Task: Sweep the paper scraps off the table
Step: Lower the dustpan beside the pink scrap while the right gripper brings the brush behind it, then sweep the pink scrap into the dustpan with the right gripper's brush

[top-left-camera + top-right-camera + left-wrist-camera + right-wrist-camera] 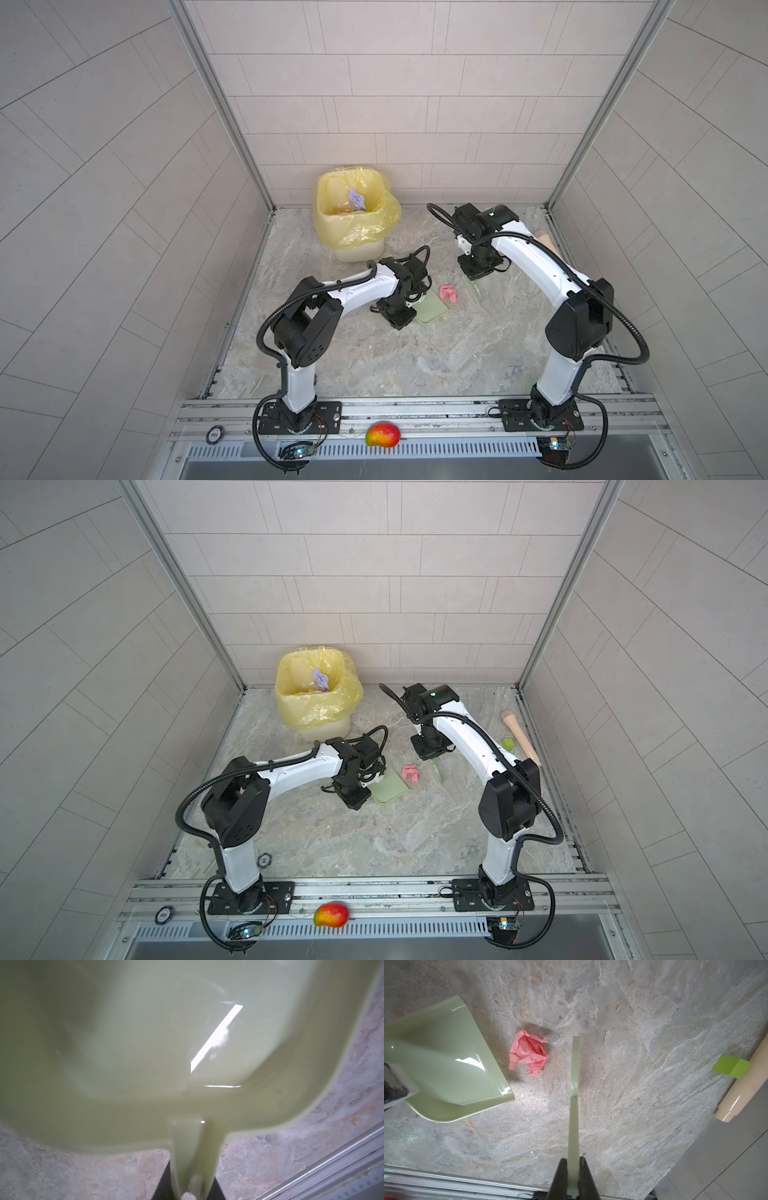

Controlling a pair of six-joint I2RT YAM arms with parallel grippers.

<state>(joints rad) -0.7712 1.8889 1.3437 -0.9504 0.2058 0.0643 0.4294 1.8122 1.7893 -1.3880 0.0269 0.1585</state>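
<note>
Between dustpan and blade: the pink paper scrap lies on the tabletop, just off the dustpan's open lip. It touches neither tool and is the only scrap I see left on the surface.
How it will handle: I judge it featherlight, soft and springy, likely to skid or roll ahead of a push rather than tear. It needs no pinching; a low, broad push on its blade side should do.
Dustpan: pale green and glossy, tilted, with its mouth toward the scrap and its lip seemingly down on the tabletop.
Left pincer: pressed onto the dustpan's handle and holding it.
Sweeper blade: a thin pale-green strip seen edge-on, on the scrap's other side, near it but apart.
Right pincer: pinching the blade's near end.
Bin: yellow-lined, at the back of the tabletop, with a lavender scrap inside.
Off to the side: a green cube beside a cream rod, well apart from the scrap and not mine to sweep.
Risk: a fast stroke could flick the scrap past the lip's corner.
</note>
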